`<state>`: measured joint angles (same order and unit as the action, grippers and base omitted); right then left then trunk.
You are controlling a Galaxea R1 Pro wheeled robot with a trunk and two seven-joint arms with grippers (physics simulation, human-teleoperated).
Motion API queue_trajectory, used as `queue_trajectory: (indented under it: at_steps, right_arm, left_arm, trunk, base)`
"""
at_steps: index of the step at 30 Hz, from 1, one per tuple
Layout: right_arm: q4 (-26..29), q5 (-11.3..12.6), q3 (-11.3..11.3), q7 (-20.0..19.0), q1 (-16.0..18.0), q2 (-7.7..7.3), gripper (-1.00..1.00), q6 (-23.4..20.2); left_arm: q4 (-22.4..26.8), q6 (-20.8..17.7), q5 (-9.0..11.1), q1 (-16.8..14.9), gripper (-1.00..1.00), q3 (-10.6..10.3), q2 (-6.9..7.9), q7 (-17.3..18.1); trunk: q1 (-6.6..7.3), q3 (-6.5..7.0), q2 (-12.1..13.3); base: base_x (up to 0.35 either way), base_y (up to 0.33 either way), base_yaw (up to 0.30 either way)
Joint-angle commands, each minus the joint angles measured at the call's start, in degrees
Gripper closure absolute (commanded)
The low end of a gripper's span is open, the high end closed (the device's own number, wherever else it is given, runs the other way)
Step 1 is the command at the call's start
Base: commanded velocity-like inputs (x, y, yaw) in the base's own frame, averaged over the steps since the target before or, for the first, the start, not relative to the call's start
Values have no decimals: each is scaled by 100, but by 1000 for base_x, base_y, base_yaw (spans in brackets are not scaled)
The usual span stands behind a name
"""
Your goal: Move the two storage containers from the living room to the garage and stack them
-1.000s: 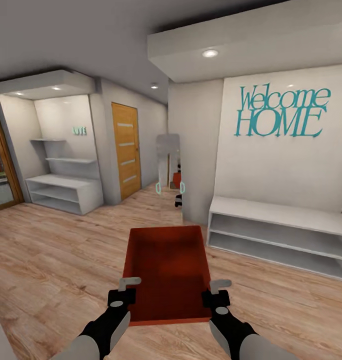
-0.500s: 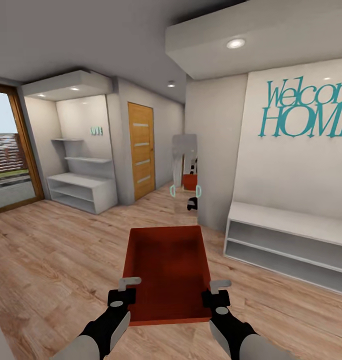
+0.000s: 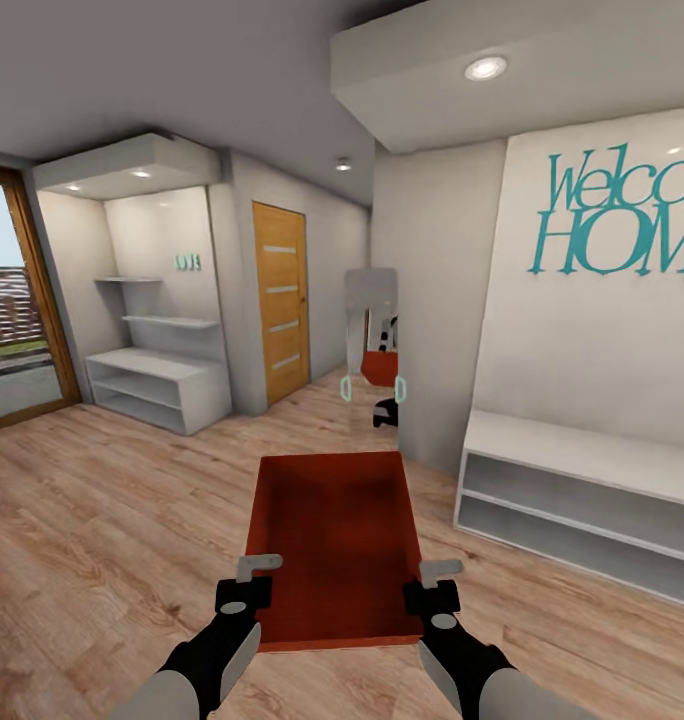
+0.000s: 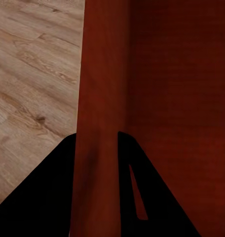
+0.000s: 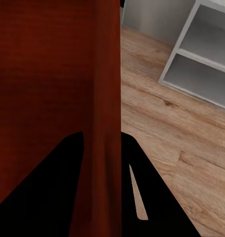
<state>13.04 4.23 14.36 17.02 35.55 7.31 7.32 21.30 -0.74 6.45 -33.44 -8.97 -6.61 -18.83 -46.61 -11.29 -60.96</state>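
- Left gripper [image 3: 250, 585] clamped on the left wall of the storage container [image 3: 334, 540], near its closest corner; one finger inside, one outside.
- From the left wrist, dark fingers [image 4: 48, 197] straddling the orange-red wall of the storage container [image 4: 157, 89], wood-plank floor [image 4: 28, 74] beneath.
- Right gripper [image 3: 434, 588] likewise clenched on the right wall, near the closest right corner.
- From the right wrist, fingers [image 5: 157, 197] either side of the wall of the storage container [image 5: 48, 69]; plank floor [image 5: 176, 133] and white shelving [image 5: 201, 64] beyond.
- Container held level between both arms, above the light wood-plank floor [image 3: 102, 520], open top up, nothing inside.
- Low white bench shelf [image 3: 582, 500] off to the right against the wall, under teal "Welcome HOME" lettering [image 3: 622, 225].
- Tall mirror [image 3: 372, 345] straight ahead, showing a patch of orange-red.
- White alcove shelves [image 3: 157, 385] at the left, wooden door [image 3: 282, 300] beside them.
- Wood-framed glass door [image 3: 17, 310] at the far left edge.
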Motion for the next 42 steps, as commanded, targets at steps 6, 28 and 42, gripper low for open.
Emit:
queue_trajectory:
  at_steps: [6, 28, 42]
  right_arm:
    - [-12, 104, -66, -47, 5, -1, 100, 6]
    - [-12, 103, -74, -48, 5, -1, 100, 6]
    - [-12, 105, -74, -50, 5, -1, 100, 6]
  left_arm:
    - [23, 250, -65, -5, 100, 27, 55, -50]
    - [23, 250, -65, -5, 100, 27, 55, -50]
    - [23, 250, -65, -5, 100, 27, 55, -50]
  trunk:
    - [-4, -12, -6]
    - [-4, -16, -6]
    - [-4, -16, -6]
  base:
    - [324, 0, 56]
    - [324, 0, 267]
    - [324, 0, 278]
